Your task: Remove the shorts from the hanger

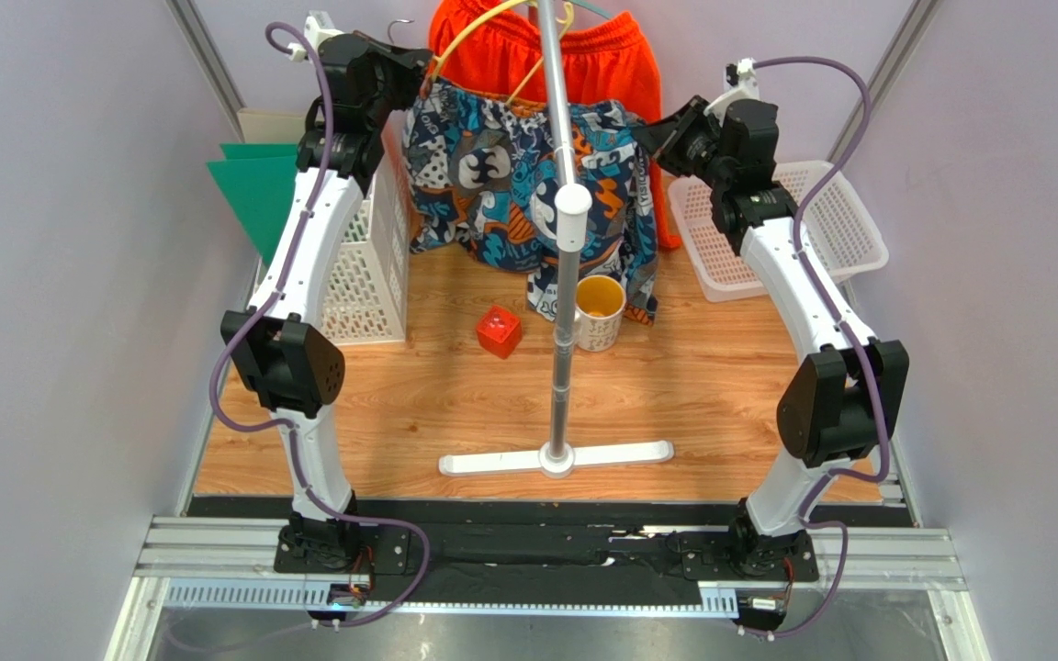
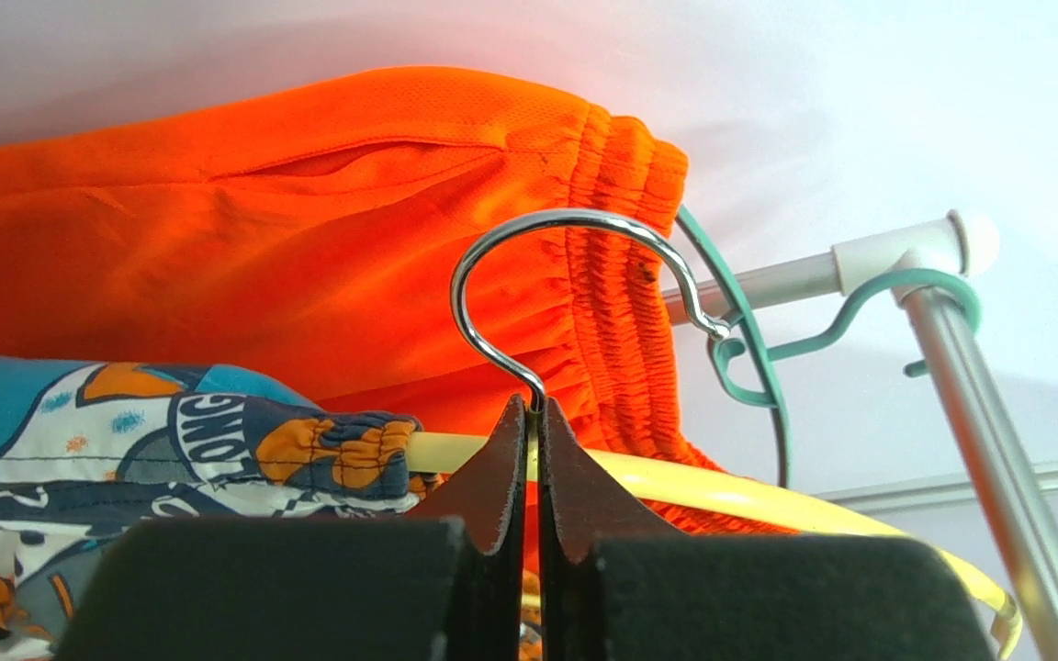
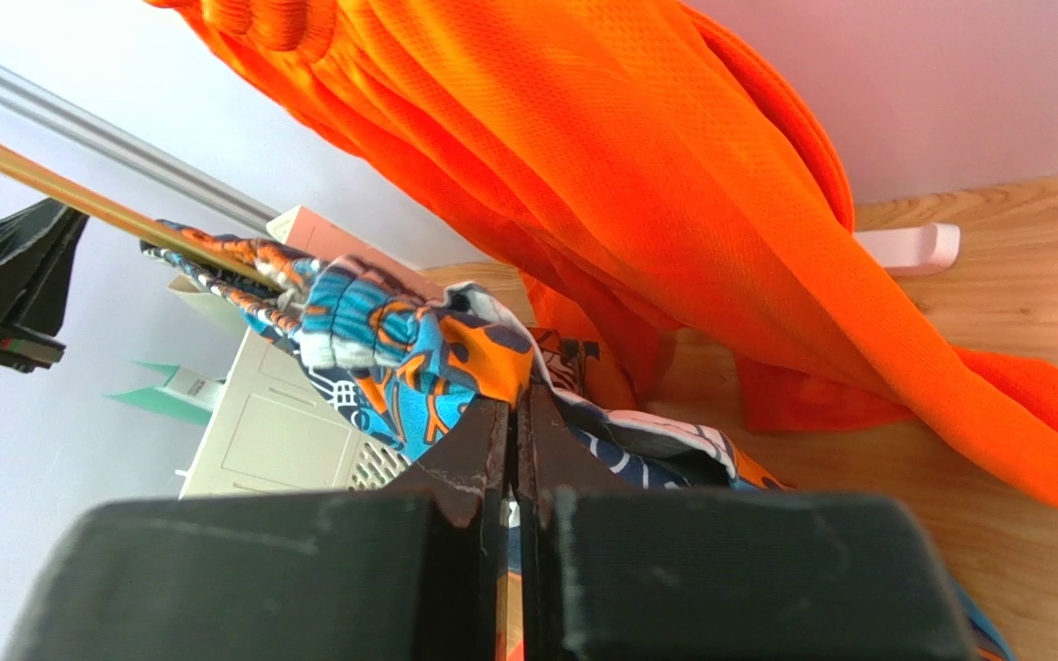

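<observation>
The printed blue, white and orange shorts [image 1: 521, 193] hang on a yellow hanger [image 2: 714, 489] behind the stand's front pole. My left gripper [image 2: 537, 406] is shut on the neck of that hanger's metal hook [image 2: 549, 227], off the rod. My right gripper [image 3: 513, 400] is shut on the waistband edge of the printed shorts [image 3: 397, 344], at their right side. Behind them the plain orange shorts [image 2: 286, 234] hang on a teal hanger [image 2: 755, 344] hooked over the stand's rod [image 2: 797, 280]. In the top view the left gripper [image 1: 404, 69] and right gripper [image 1: 652, 138] flank the printed pair.
The stand's pole [image 1: 565, 207] rises from a white T-shaped base [image 1: 555, 459] near the middle of the table's front edge. A red cube [image 1: 499, 332] and a yellow mug [image 1: 600, 311] sit under the shorts. White baskets stand at left [image 1: 355, 262] and right [image 1: 824, 221]; green sheets [image 1: 256, 193] lean at far left.
</observation>
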### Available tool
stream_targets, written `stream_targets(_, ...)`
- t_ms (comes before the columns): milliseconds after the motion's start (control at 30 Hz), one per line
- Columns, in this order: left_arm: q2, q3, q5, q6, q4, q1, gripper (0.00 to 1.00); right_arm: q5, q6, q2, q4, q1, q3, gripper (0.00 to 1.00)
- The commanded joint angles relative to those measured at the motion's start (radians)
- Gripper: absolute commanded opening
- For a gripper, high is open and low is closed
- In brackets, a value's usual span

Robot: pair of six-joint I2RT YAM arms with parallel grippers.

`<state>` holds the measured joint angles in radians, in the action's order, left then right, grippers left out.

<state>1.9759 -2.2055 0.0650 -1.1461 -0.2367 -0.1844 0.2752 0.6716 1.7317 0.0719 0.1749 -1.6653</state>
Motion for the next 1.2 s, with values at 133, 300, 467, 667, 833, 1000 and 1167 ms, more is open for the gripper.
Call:
stream_targets(133,-0.015,-0.042,-0.051,-0.064,0.102,0.013,0.0,0.08,0.022,0.063,-0.094,0.026,-0.076,0.0)
stream_targets(300,-0.04,0.001,-0.039,0.034,0.062,-0.009,0.0,0.125,0.046,0.149,-0.075,0.066,-0.191,0.0)
stream_targets(467,-0.092,0.133,-0.017,0.03,0.089,0.002,0.0,0.127,0.077,0.203,-0.038,0.086,-0.217,0.0)
stream_targets(667,-0.094,0.115,-0.04,0.048,0.134,0.007,0.0,0.13,0.088,0.242,-0.001,0.1,-0.252,0.0)
stream_targets(833,-0.12,0.144,-0.056,-0.015,0.143,0.014,0.0,0.104,0.095,0.27,0.017,0.112,-0.264,0.0)
stream_targets(1000,-0.138,0.202,-0.109,-0.199,0.184,0.026,0.0,0.105,0.141,0.302,-0.029,0.139,-0.286,0.0)
stream_targets(1167,-0.173,0.257,-0.137,-0.362,0.218,0.062,0.0,0.119,0.172,0.362,-0.026,0.164,-0.359,0.0)
